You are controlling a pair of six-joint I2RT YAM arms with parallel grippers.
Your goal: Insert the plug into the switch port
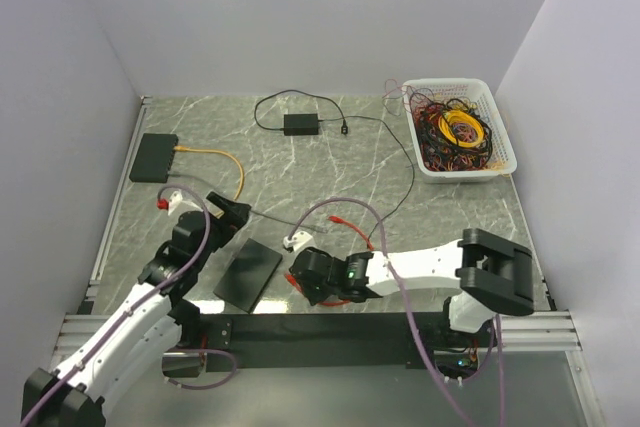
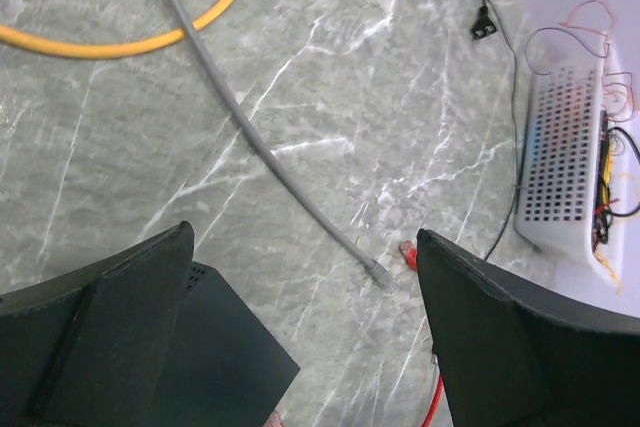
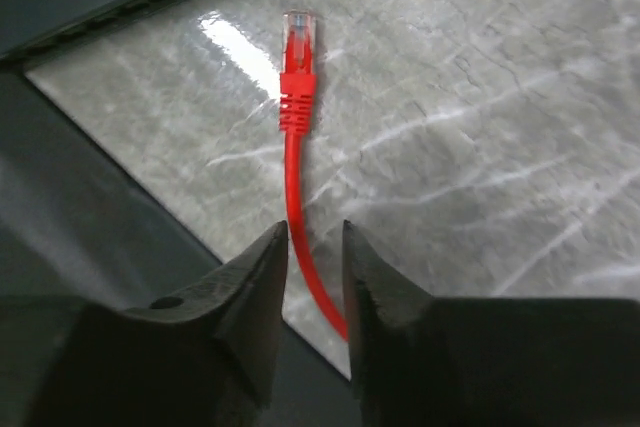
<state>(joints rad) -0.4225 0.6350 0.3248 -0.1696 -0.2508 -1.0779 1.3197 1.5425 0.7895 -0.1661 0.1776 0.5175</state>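
The plug, clear-tipped on a red cable, lies flat on the marble table. It is at 12 o'clock from the right gripper, with its tip pointing at the switch. The switch's dark slotted edge crosses the wrist view at 10 to 11 o'clock, and the plug is near it but not touching.

The right jaws are narrowly parted and straddle the cable. The cable runs beside one finger with a gap to the other, so it is not pinched. The left gripper hangs at 11 o'clock from the switch with its jaws spread wide around nothing. Between them on the table is the loose end of a grey cable.

In the top view a far switch sits at 10 o'clock with a yellow cable plugged in. An adapter sits at 12 o'clock. A white basket of tangled wires is at 1 to 2 o'clock. Any print on the boxes is too small to read.
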